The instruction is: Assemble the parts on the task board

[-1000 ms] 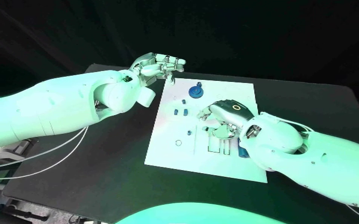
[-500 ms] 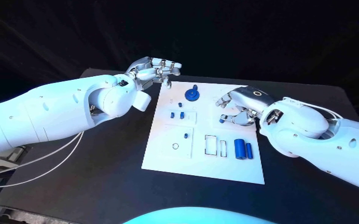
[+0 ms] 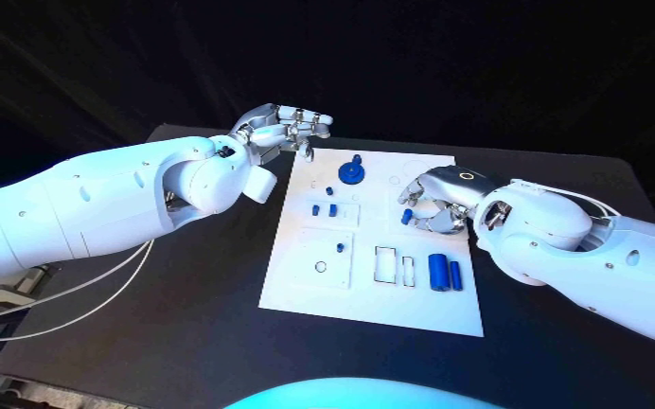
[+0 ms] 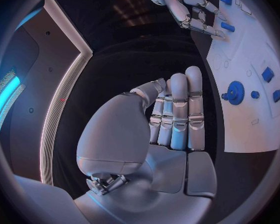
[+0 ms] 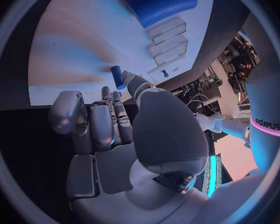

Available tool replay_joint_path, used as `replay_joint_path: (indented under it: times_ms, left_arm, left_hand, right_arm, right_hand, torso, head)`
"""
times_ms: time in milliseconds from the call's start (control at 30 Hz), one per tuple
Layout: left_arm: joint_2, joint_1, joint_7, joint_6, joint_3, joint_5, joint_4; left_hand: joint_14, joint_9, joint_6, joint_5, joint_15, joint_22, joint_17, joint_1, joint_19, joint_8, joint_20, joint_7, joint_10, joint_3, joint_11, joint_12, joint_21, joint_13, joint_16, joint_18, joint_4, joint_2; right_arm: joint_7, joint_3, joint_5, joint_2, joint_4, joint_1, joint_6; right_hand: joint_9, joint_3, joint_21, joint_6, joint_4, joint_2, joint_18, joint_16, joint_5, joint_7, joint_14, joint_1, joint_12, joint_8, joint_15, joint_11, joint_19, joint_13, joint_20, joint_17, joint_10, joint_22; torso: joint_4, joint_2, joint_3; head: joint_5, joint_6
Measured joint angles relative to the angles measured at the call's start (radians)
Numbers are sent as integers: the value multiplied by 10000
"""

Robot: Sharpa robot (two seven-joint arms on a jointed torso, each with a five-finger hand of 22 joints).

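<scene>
1. Blue small peg (image 3: 407,216) between right hand's open fingers and thumb, frame centre-right, over the white board (image 3: 327,281) on the bench; left hand (image 3: 284,130), upper-left, curled, holding nothing.
2. Left wrist: fingers (image 4: 180,115) folded, nothing held.
3. Right wrist: peg (image 5: 116,76) at fingertips; likely light, stiff, slippery — hold its sides.

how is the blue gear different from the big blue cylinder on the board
The blue gear is a round toothed wheel with a knob on top, while the big blue cylinder is smooth and long. The gear sits at the board's far end, the cylinder near the close right corner, lying on its side beside a thinner blue piece. Both are blue, and no robot hand touches either.
</scene>
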Motion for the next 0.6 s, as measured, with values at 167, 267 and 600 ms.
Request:
replay_joint_path:
  times_ms: [167,267,600]
  left_arm:
    - [-7,0,-2,-6,0,0,-1]
    - [-8,0,-4,-7,0,0,-1]
    - [-25,0,-8,-11,0,0,-2]
  left_hand:
    - [0,0,0,0,0,0,0,0,0,0,0,0,1,0,0,0,0,5,0,0,0,0]
    - [0,1,0,0,0,0,0,0,20,0,20,0,1,0,-1,0,0,5,0,0,0,0]
    - [0,1,1,0,0,1,1,0,36,0,36,0,2,0,-1,0,0,4,0,1,0,0]
  right_arm:
    - [2,-2,0,29,-25,-6,213]
    - [11,-2,1,69,-41,-12,300]
    - [46,-1,44,167,-94,-40,363]
  right_hand:
    - [63,0,314,335,0,106,-1,195,0,110,0,106,333,83,0,-99,94,55,-94,169,311,216]
    - [117,22,604,634,22,216,-1,357,0,189,6,153,479,194,-7,-183,224,58,-112,306,581,412]
    - [201,315,941,1099,61,441,-2,542,0,263,36,296,563,351,-147,-359,364,55,-252,493,1110,684]
  torso:
    - [-1,0,-5]
    - [1,1,-2]
    - [-5,0,6]
  head:
    - [-7,-17]
    - [-5,-25]
    - [16,-50]
